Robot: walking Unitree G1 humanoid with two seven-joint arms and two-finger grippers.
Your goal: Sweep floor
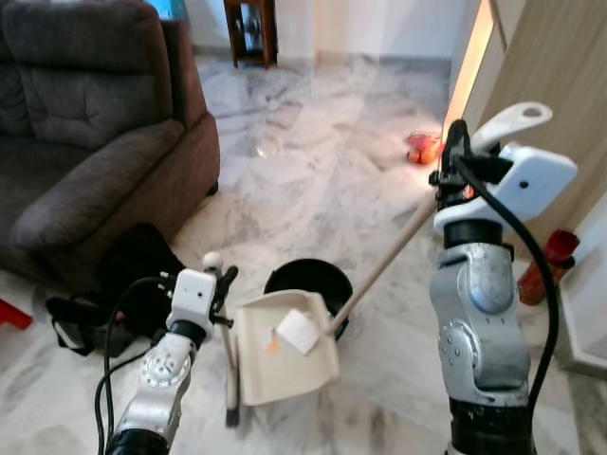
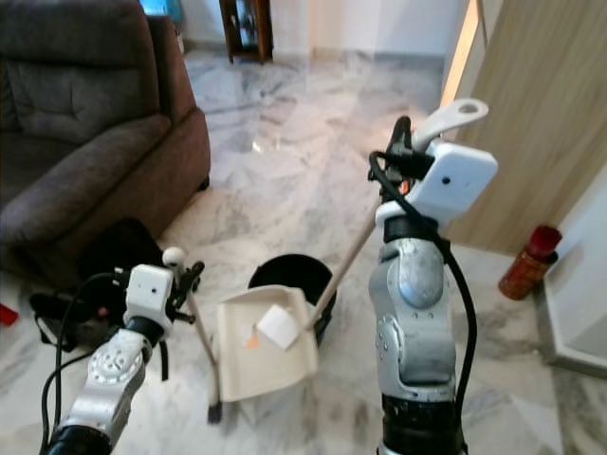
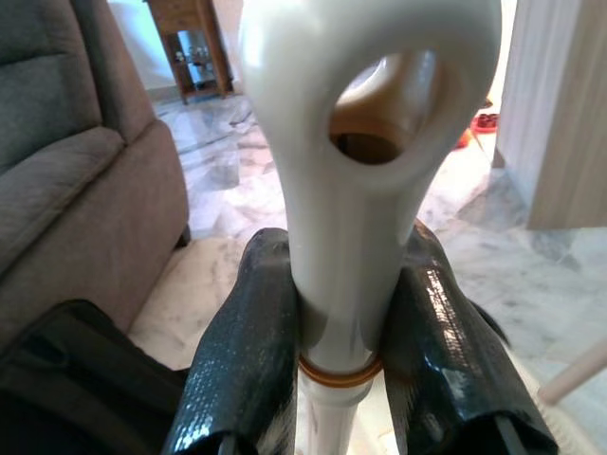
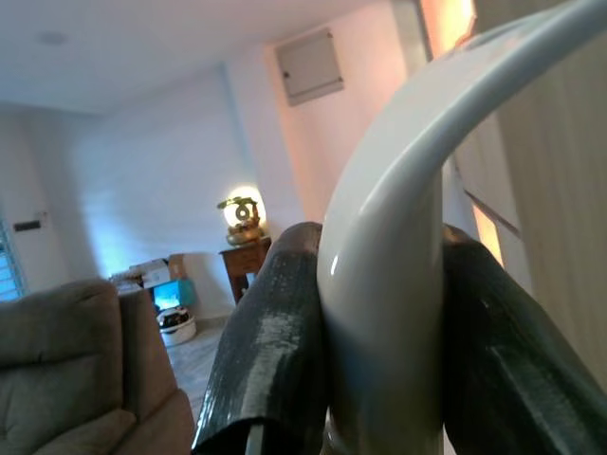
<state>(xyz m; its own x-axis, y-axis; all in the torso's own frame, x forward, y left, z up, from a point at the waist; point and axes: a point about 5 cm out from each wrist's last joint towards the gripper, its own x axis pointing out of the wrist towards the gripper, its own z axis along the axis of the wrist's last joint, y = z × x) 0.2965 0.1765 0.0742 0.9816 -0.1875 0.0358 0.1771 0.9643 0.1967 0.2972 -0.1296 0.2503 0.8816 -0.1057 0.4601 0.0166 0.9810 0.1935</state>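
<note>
Late stage, judging by the scene: white scrap (image 1: 297, 331) already on dustpan (image 1: 283, 355) beside black bin (image 1: 308, 284). Left end effector (image 3: 343, 332) clamped on broom handle, right end effector (image 4: 379, 351) clamped on dustpan handle. Still to tip into bin.

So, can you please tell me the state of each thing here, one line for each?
left gripper: shut on broom handle
right gripper: shut on dustpan handle
dustpan: held tilted beside the bin, a white paper scrap and a small orange bit lying in it
broom: held slanting, lower end at the dustpan
black bin: upright, open, on the floor
red bottle: upright by the wall
</note>
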